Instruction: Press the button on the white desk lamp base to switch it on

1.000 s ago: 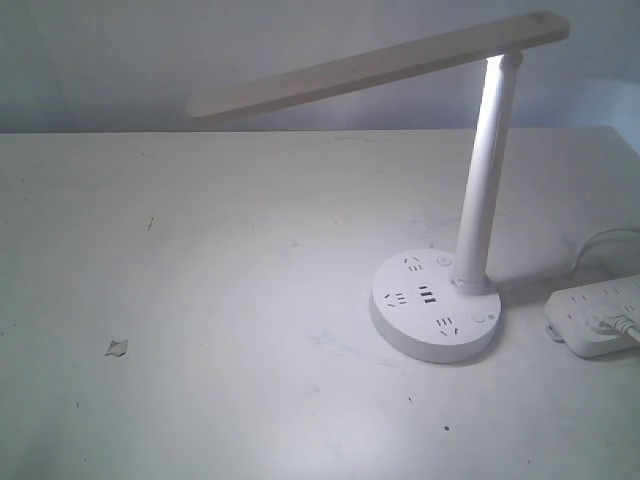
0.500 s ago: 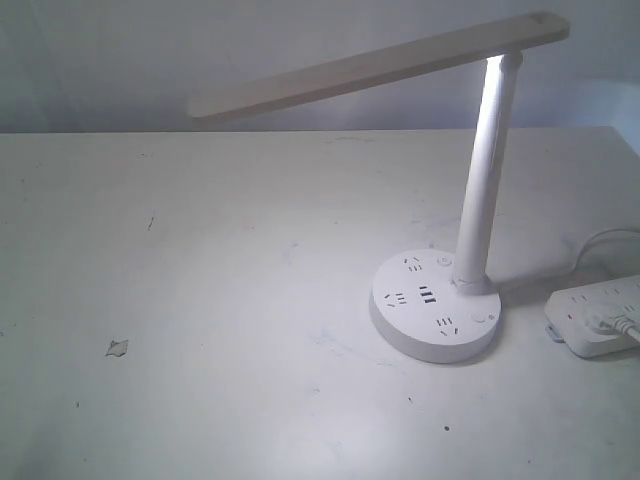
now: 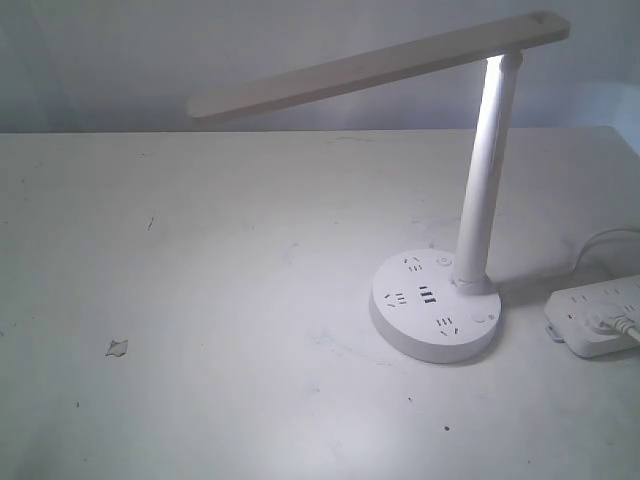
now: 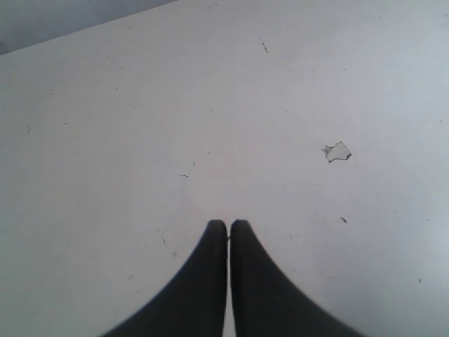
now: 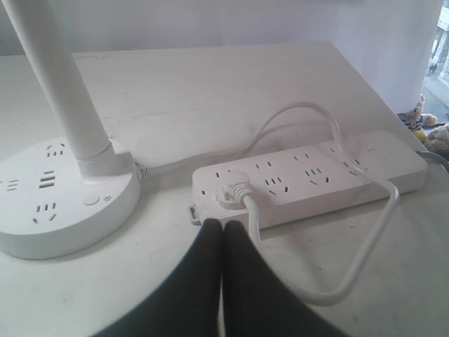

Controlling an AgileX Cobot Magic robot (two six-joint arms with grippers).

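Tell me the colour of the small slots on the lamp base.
Dark, almost black slots on the thick round white plastic base; clearest in the right wrist view.

Plain lab-like bench: scuffed white table (image 3: 200, 300), power strip (image 5: 316, 175) (bare wall (image 3: 100, 60) behind)

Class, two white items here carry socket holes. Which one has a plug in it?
The rectangular power strip, holding a white plug; the round lamp base's visible sockets are empty.

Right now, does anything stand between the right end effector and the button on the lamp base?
Nothing visible does. In the right wrist view only bare table separates the right end effector from the button on the base. The power strip lies off that path; the pole rises close beside the button.
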